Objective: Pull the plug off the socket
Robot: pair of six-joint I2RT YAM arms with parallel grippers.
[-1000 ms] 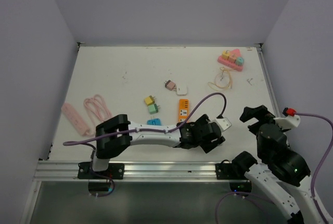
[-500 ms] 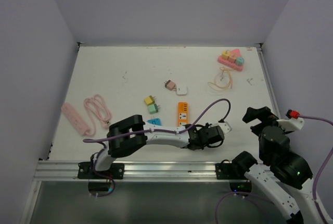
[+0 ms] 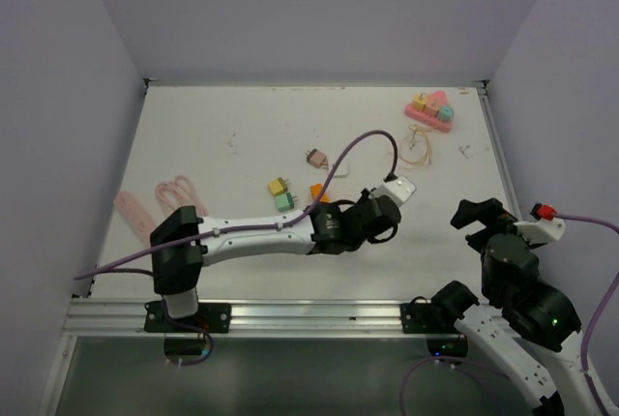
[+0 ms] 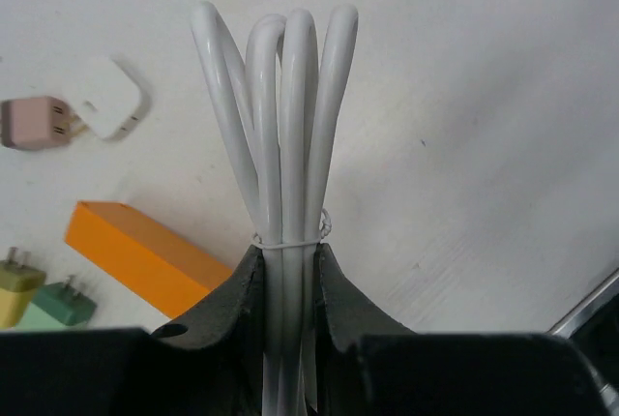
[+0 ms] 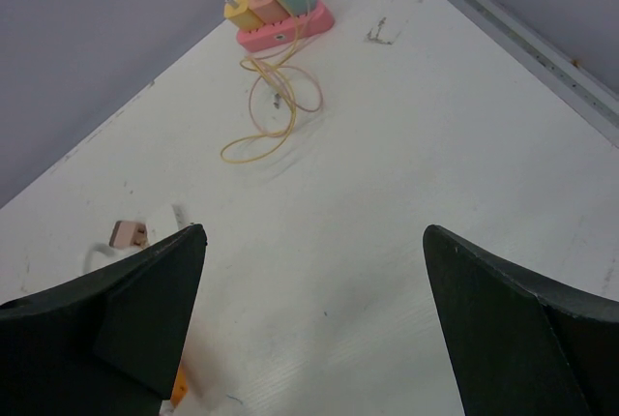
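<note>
My left gripper (image 4: 288, 250) is shut on a bundle of white cable (image 4: 290, 116) tied with a thin wire, the loops sticking out past the fingertips. An orange socket block (image 4: 145, 256) lies just left of the jaws; in the top view only its corner (image 3: 319, 192) shows beside the left gripper (image 3: 360, 221). A pink plug (image 4: 34, 124) sits beside a white adapter (image 4: 111, 97) further left. My right gripper (image 5: 311, 230) hangs open over bare table, holding nothing. A pink socket strip (image 5: 285, 19) with several plugs in it lies at the back right.
Yellow (image 3: 278, 185) and green (image 3: 284, 201) loose plugs lie behind the left arm. A yellow cord (image 3: 416, 150) trails from the pink strip (image 3: 430, 111). Another pink strip (image 3: 135, 208) and a coiled pink cable (image 3: 179, 192) lie at the left. Walls ring the table.
The left gripper has shut on the white cable bundle and the arm has swung away from the near edge toward the middle. The orange block has shifted left. The right arm barely moved.
</note>
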